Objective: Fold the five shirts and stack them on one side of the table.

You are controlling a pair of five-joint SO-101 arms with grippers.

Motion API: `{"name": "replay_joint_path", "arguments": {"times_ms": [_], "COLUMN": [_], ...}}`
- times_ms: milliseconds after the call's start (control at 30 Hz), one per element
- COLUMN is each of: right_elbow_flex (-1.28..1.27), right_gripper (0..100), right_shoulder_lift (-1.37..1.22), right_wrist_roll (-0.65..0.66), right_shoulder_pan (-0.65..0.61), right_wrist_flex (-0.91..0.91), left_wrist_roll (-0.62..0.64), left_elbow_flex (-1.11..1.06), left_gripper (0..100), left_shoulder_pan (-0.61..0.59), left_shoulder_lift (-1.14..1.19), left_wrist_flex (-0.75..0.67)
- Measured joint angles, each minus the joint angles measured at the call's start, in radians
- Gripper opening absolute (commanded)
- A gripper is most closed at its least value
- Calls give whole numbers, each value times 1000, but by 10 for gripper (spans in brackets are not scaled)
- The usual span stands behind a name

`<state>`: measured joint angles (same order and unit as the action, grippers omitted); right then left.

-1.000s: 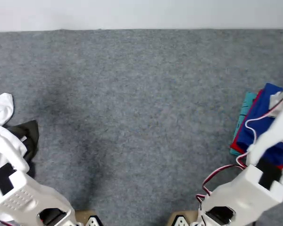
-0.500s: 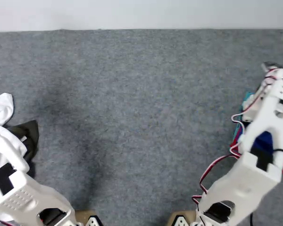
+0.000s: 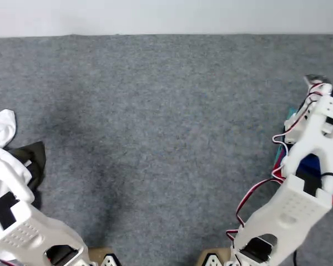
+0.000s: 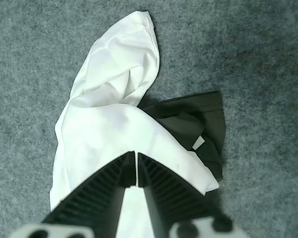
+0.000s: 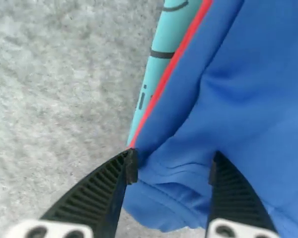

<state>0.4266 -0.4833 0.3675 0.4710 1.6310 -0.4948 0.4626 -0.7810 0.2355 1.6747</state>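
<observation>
Your right claw (image 5: 173,166), jaws apart at three o'clock, straddles the folded blue fabric shirt (image 5: 248,89), likely limp, so pinch its thick edge.

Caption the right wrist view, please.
Open jaws above the blue shirt, stacked on a red shirt and teal shirt.

I work at what looks like a robotics lab bench: a table (image 3: 155,111) topped all over with grey felt, and a plain white wall (image 3: 166,16) just past its far edge. At the table's near edge stand my white plastic left arm (image 3: 22,227) and right arm (image 3: 294,210), the latter trailing bare red, white and black wires (image 3: 243,206).
</observation>
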Motion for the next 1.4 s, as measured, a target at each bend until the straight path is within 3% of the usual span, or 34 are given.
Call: {"name": "replay_joint_path", "arguments": {"times_ms": [233, 733, 933, 1200, 1400], "right_elbow_flex": [28, 28, 29, 64, 66], "right_gripper": [122, 121, 21, 10, 10], "right_shoulder_lift": [0, -61, -91, -46, 29], "right_wrist_roll": [92, 106, 149, 198, 270], "right_shoulder_pan": [14, 28, 63, 69, 69], "right_wrist_flex": [0, -18, -21, -18, 77], "left_wrist_roll": [0, 0, 0, 0, 0], "left_elbow_flex": [0, 0, 0, -60, -61], "left_gripper": [15, 15, 15, 15, 15], "left_shoulder_pan": [0, 0, 0, 0, 0], "left_shoulder_lift": [0, 0, 0, 2, 2], "left_wrist_flex": [0, 0, 0, 0, 0]}}
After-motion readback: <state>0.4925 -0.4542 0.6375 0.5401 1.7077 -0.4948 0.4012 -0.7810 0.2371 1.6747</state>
